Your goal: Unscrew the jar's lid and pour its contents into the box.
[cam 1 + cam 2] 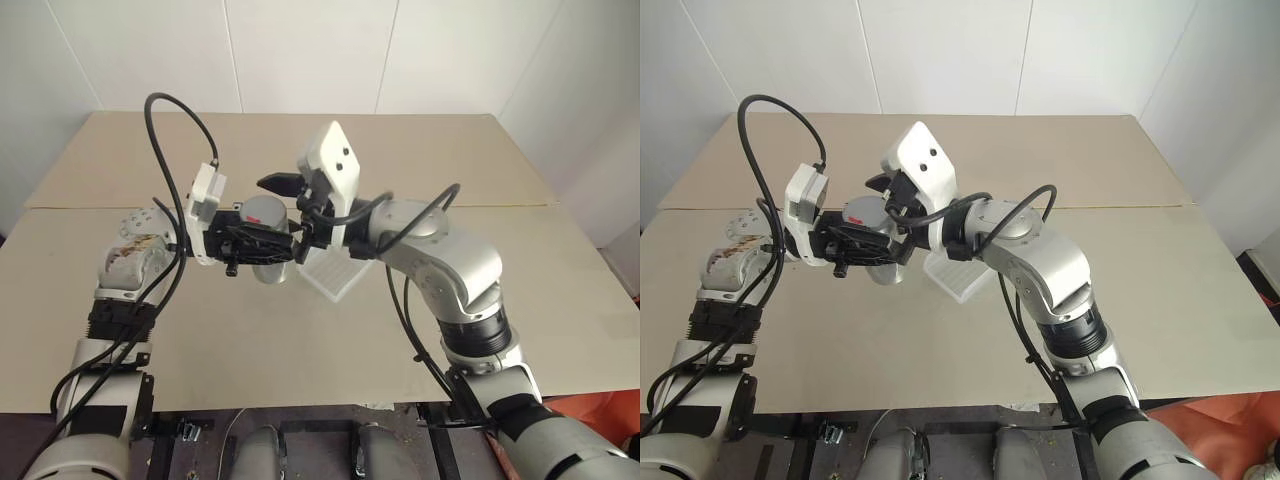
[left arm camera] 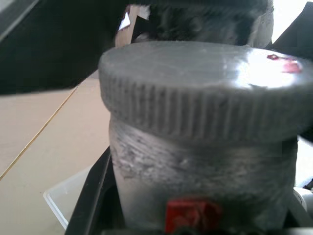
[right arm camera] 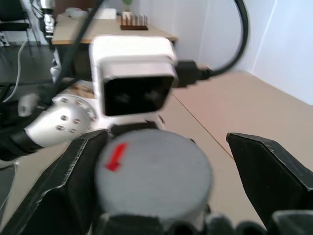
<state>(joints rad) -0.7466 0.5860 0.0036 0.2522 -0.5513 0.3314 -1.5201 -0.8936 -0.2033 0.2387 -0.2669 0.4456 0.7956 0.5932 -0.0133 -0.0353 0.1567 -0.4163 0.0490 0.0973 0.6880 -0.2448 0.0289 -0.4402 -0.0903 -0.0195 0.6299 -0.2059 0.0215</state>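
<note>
Landmark: the shallow square translucent white plastic box (image 1: 333,274), resting on the beige counter (image 1: 300,340) near its middle.
Jar, place: the small silvery-looking cylindrical jar (image 1: 267,262) with a red-and-white label is held up above the counter, just beside the box on the robot's left side and apart from it.
Jar, axis: its long axis stands close to upright, mouth end upward, base toward the counter.
Lid: the round grey ribbed screw lid (image 2: 205,93) sits on the jar's mouth, flat face up, carrying a small red mark (image 3: 115,156) near one edge.
Jar, contents: cannot tell; the wall looks cloudy and silvery in the left wrist view and nothing inside can be made out.
Box, contents: the ribbed bottom shows bare where it is visible; the far corner is hidden behind the right arm.
Left tool: the left tool (image 1: 262,243) reaches in level from the side away from the box, its black fingers clamped together on the jar's body below the lid.
Right tool: the right tool (image 3: 161,196) comes in level from above the box side, its two black fingers (image 3: 269,171) spread wide apart, one on each side of the lid; whether either one touches the lid cannot be told.
Counter seam: a thin line crosses the counter on the far side of the box.
</note>
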